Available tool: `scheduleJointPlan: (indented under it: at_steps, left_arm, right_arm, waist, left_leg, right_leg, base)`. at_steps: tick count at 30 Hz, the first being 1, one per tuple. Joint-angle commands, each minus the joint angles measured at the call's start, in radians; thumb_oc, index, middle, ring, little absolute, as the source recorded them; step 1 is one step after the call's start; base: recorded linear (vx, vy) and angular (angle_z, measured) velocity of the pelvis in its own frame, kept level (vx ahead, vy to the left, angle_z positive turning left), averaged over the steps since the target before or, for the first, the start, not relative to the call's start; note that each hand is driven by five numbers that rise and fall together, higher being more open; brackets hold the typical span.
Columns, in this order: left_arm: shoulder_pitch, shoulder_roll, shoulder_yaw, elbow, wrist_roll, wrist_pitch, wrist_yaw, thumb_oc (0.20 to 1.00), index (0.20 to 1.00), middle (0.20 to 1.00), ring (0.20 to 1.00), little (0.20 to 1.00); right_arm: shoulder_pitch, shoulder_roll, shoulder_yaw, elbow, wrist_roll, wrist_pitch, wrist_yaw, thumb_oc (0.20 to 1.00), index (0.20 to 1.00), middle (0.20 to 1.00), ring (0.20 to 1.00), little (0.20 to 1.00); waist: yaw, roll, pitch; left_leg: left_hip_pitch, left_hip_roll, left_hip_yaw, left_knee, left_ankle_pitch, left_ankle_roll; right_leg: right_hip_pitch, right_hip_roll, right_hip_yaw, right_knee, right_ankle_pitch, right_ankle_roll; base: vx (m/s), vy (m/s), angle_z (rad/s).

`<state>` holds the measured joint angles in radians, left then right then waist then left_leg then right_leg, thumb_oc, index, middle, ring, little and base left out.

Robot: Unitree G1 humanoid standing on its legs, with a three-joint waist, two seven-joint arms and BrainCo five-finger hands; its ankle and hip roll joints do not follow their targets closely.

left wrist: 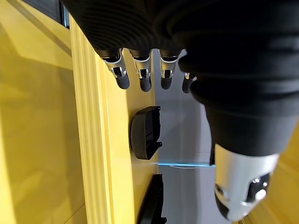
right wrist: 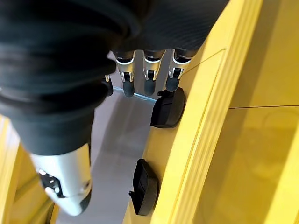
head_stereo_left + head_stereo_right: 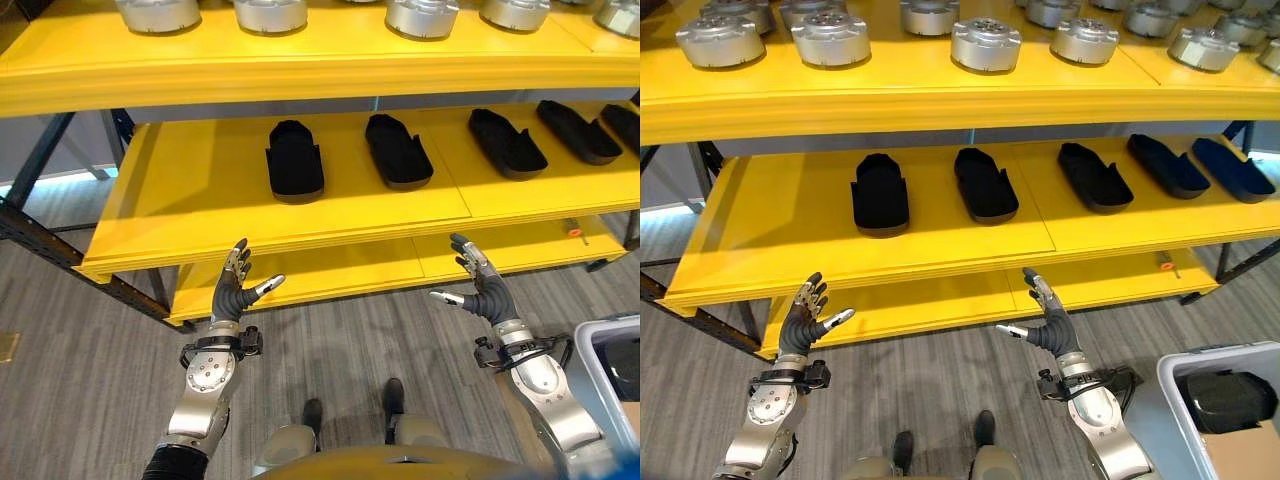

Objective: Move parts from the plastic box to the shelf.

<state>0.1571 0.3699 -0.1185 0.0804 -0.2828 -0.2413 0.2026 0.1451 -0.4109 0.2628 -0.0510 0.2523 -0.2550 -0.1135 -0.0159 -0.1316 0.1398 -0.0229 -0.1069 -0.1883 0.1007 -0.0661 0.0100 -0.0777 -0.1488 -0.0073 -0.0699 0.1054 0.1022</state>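
Several black shoe-shaped parts [image 3: 295,160] lie in a row on the middle board of the yellow shelf [image 3: 200,200]. At the lower right stands the plastic box [image 3: 1170,385], with a black part [image 3: 1225,398] inside it. My left hand [image 3: 234,288] is raised open in front of the shelf's edge, holding nothing. My right hand [image 3: 484,290] is raised the same way, fingers straight and empty, left of the box. In the left wrist view the fingers [image 1: 142,74] point toward a black part [image 1: 145,133]; the right wrist view shows fingers [image 2: 149,77] toward another part [image 2: 167,108].
Silver round metal parts [image 3: 985,45] stand in rows on the top board. A lower yellow board [image 3: 330,272] sits behind my hands, with a small orange item [image 3: 574,232] at its right end. Grey carpet floor [image 3: 90,370] lies below. A cardboard piece [image 3: 1245,450] lies in the box.
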Motion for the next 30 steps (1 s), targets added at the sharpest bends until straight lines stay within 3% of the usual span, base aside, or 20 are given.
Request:
scheduleJointPlan:
  at_steps: [1, 5, 9, 12, 14, 15, 16, 17, 18, 20, 21, 22, 23, 26, 28, 30]
  left_arm:
    - [-0.034, 0.001, -0.018, -0.034, 0.037, -0.047, 0.002, 1.000, 1.000, 1.000, 1.000, 1.000]
    - [-0.027, 0.026, -0.038, -0.037, 0.028, -0.048, -0.026, 1.000, 1.000, 1.000, 1.000, 1.000]
    - [-0.021, 0.038, -0.041, -0.041, 0.007, -0.041, -0.042, 1.000, 1.000, 1.000, 1.000, 1.000]
    - [-0.036, 0.052, -0.045, -0.043, 0.006, -0.041, -0.043, 1.000, 1.000, 1.000, 1.000, 1.000]
    - [-0.044, 0.057, -0.037, -0.036, 0.013, -0.040, -0.028, 1.000, 1.000, 1.000, 1.000, 1.000]
    - [-0.045, 0.057, -0.037, -0.035, 0.013, -0.040, -0.028, 1.000, 1.000, 1.000, 1.000, 1.000]
    - [-0.044, 0.058, -0.030, -0.037, 0.011, -0.041, -0.027, 1.000, 1.000, 1.000, 1.000, 1.000]
    - [-0.040, 0.057, -0.022, -0.043, 0.003, -0.043, -0.028, 1.000, 1.000, 1.000, 1.000, 1.000]
    - [-0.040, 0.055, -0.015, -0.043, -0.011, -0.047, -0.030, 1.000, 1.000, 1.000, 1.000, 1.000]
    - [-0.043, 0.045, -0.013, -0.041, -0.018, -0.045, -0.031, 1.000, 1.000, 1.000, 1.000, 1.000]
    - [-0.043, 0.045, -0.014, -0.041, -0.018, -0.045, -0.031, 1.000, 1.000, 1.000, 1.000, 1.000]
    - [-0.046, 0.037, -0.012, -0.031, -0.013, -0.048, -0.030, 1.000, 1.000, 1.000, 1.000, 1.000]
    - [-0.051, 0.030, -0.012, -0.021, -0.010, -0.045, -0.028, 1.000, 1.000, 1.000, 1.000, 1.000]
    - [-0.075, 0.013, -0.029, 0.012, -0.004, -0.046, -0.016, 1.000, 1.000, 1.000, 1.000, 1.000]
    - [-0.109, -0.004, -0.040, 0.017, -0.023, -0.045, -0.007, 1.000, 1.000, 1.000, 1.000, 1.000]
    - [-0.112, -0.010, -0.046, 0.016, -0.027, -0.048, -0.010, 1.000, 1.000, 1.000, 1.000, 1.000]
  right_arm:
    - [-0.106, -0.017, 0.010, -0.024, 0.087, -0.034, 0.035, 1.000, 1.000, 1.000, 1.000, 1.000]
    - [-0.105, -0.002, 0.042, -0.006, 0.129, -0.005, 0.074, 1.000, 1.000, 1.000, 1.000, 1.000]
    - [-0.101, 0.001, 0.061, -0.010, 0.164, 0.012, 0.099, 1.000, 1.000, 1.000, 1.000, 1.000]
    - [-0.128, 0.000, 0.078, -0.010, 0.134, 0.015, 0.100, 1.000, 1.000, 1.000, 1.000, 1.000]
    - [-0.157, 0.028, 0.084, 0.016, 0.140, 0.014, 0.083, 1.000, 1.000, 1.000, 1.000, 1.000]
    - [-0.158, 0.028, 0.084, 0.017, 0.139, 0.013, 0.083, 1.000, 1.000, 1.000, 1.000, 1.000]
    - [-0.165, 0.035, 0.087, 0.025, 0.140, 0.015, 0.078, 1.000, 1.000, 1.000, 1.000, 1.000]
    - [-0.179, 0.039, 0.091, 0.032, 0.137, 0.015, 0.073, 1.000, 1.000, 1.000, 1.000, 1.000]
    - [-0.197, 0.041, 0.090, 0.052, 0.124, 0.016, 0.065, 1.000, 1.000, 1.000, 1.000, 1.000]
    - [-0.208, 0.049, 0.087, 0.057, 0.098, 0.020, 0.053, 1.000, 1.000, 1.000, 1.000, 1.000]
    - [-0.207, 0.049, 0.087, 0.057, 0.097, 0.020, 0.052, 1.000, 1.000, 1.000, 1.000, 1.000]
    - [-0.195, 0.051, 0.070, 0.044, 0.088, 0.021, 0.046, 1.000, 1.000, 1.000, 1.000, 1.000]
    - [-0.184, 0.048, 0.062, 0.043, 0.087, 0.021, 0.046, 1.000, 1.000, 1.000, 1.000, 1.000]
    - [-0.164, 0.044, 0.043, 0.045, 0.077, 0.021, 0.032, 1.000, 1.000, 1.000, 1.000, 1.000]
    - [-0.137, 0.018, 0.005, 0.028, 0.091, 0.012, 0.020, 1.000, 1.000, 1.000, 1.000, 1.000]
    - [-0.131, 0.009, -0.001, 0.024, 0.090, 0.010, 0.018, 1.000, 1.000, 1.000, 1.000, 1.000]
  waist:
    - [-0.003, 0.066, -0.022]
    - [-0.004, 0.066, -0.046]
    - [-0.007, 0.070, -0.033]
    - [-0.009, 0.079, -0.003]
    - [-0.002, 0.090, 0.025]
    - [-0.002, 0.090, 0.026]
    - [0.000, 0.097, 0.028]
    - [0.003, 0.107, 0.031]
    - [0.012, 0.119, 0.037]
    - [0.011, 0.120, 0.041]
    - [0.011, 0.124, 0.047]
    - [0.004, 0.105, 0.041]
    - [0.010, 0.098, 0.031]
    - [-0.002, 0.081, 0.019]
    - [-0.035, 0.090, 0.002]
    - [-0.044, 0.095, -0.001]
  left_leg:
    - [-0.060, 0.005, 0.020, -0.069, 0.088, 0.004]
    - [-0.005, 0.029, 0.091, -0.131, 0.091, 0.023]
    - [0.015, 0.033, 0.147, -0.108, 0.053, 0.039]
    - [0.013, 0.045, 0.201, -0.072, 0.024, 0.054]
    - [0.041, 0.068, 0.268, -0.069, 0.002, 0.053]
    - [0.043, 0.067, 0.268, -0.070, 0.001, 0.053]
    - [0.053, 0.076, 0.290, -0.076, -0.003, 0.050]
    - [0.068, 0.093, 0.319, -0.088, -0.010, 0.042]
    - [0.087, 0.121, 0.367, -0.105, -0.012, 0.021]
    - [0.114, 0.132, 0.389, -0.128, -0.015, 0.007]
    - [0.125, 0.135, 0.389, -0.132, -0.017, 0.006]
    - [0.147, 0.132, 0.400, -0.150, -0.020, -0.007]
    - [0.163, 0.135, 0.398, -0.158, -0.040, -0.015]
    - [0.175, 0.155, 0.394, -0.148, -0.046, -0.035]
    - [0.182, 0.229, 0.375, -0.104, -0.061, -0.073]
    - [0.181, 0.245, 0.371, -0.092, -0.061, -0.080]
  right_leg:
    - [0.103, 0.132, -0.073, 0.035, -0.106, -0.042]
    - [0.100, 0.124, -0.028, 0.047, -0.098, -0.023]
    - [0.084, 0.124, 0.020, 0.100, -0.111, -0.013]
    - [0.014, 0.126, 0.027, 0.216, -0.122, 0.006]
    - [-0.052, 0.068, -0.087, 0.306, -0.095, 0.050]
    - [-0.052, 0.068, -0.086, 0.308, -0.097, 0.051]
    - [-0.064, 0.030, -0.128, 0.298, -0.079, 0.057]
    - [-0.070, -0.011, -0.181, 0.260, -0.065, 0.053]
    - [-0.108, -0.101, -0.276, 0.187, -0.004, 0.058]
    - [-0.116, -0.157, -0.334, 0.109, 0.059, 0.083]
    - [-0.103, -0.152, -0.337, 0.101, 0.061, 0.084]
    - [-0.096, -0.177, -0.340, 0.073, 0.103, 0.101]
    - [-0.072, -0.169, -0.359, 0.065, 0.087, 0.112]
    - [-0.063, -0.153, -0.369, 0.087, 0.074, 0.094]
    - [-0.059, -0.128, -0.393, 0.151, 0.019, 0.066]
    - [-0.055, -0.115, -0.400, 0.161, 0.000, 0.056]
  base:
    - [0.04, 0.038, -0.66]
    - [0.10, 0.119, -0.54]
    - [0.03, 0.095, -0.75]
    - [-0.03, 0.062, -0.47]
    - [-0.03, 0.053, -0.71]
    - [0.00, -0.012, -1.00]
    - [0.01, -0.056, -1.07]
    - [0.03, -0.135, -1.18]
    - [0.06, -0.163, -1.27]
    - [0.11, -0.136, -1.06]
    - [0.18, -0.181, -0.88]
    - [0.23, -0.166, -0.64]
    - [0.17, -0.180, -0.17]
    - [0.22, -0.253, 0.13]
    - [0.28, -0.340, 0.20]
    - [0.16, -0.227, 0.08]
